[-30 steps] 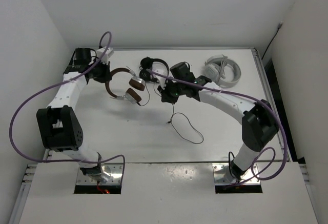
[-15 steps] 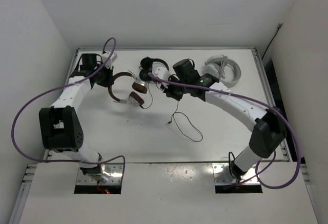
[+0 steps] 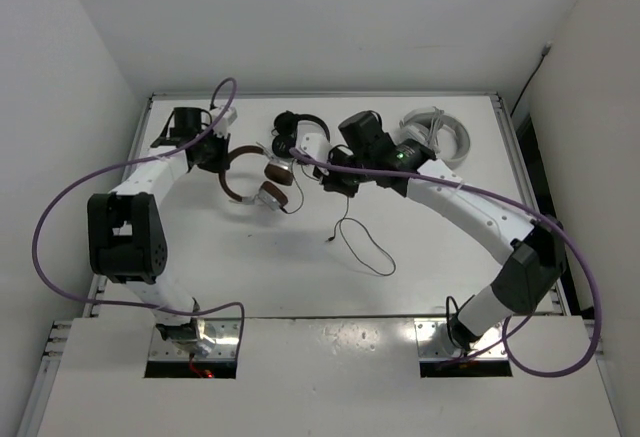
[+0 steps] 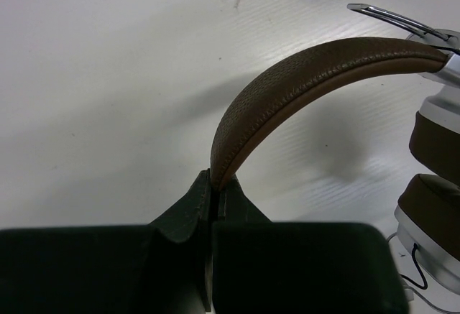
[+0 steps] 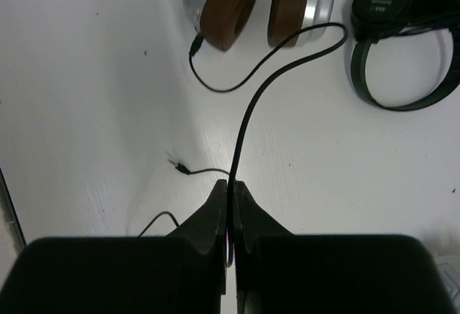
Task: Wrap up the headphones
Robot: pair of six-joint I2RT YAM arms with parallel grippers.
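The headphones (image 3: pixel 243 179) have a brown headband (image 4: pixel 302 77) and silver-and-brown earcups (image 5: pixel 230 1), and sit at the back left of the table. My left gripper (image 3: pixel 214 155) is shut on the headband's middle. Just right of the earcups, my right gripper (image 3: pixel 336 181) is shut on the thin black cable (image 5: pixel 248 120). That cable runs up from the jaws to an earcup. The rest of the cable (image 3: pixel 365 249) trails in a loop on the table, and its plug (image 5: pixel 175 162) lies loose.
All-black headphones (image 3: pixel 296 129) lie at the back, close behind the earcups and next to my right gripper. White headphones (image 3: pixel 438 138) lie at the back right. Purple hoses arch off both arms. White walls enclose the table (image 3: pixel 250 267) on three sides.
My left gripper has carried the headphones slightly to the right. My right arm has stretched out, its elbow swinging right, still holding the cable, and the loop on the table has shifted a little.
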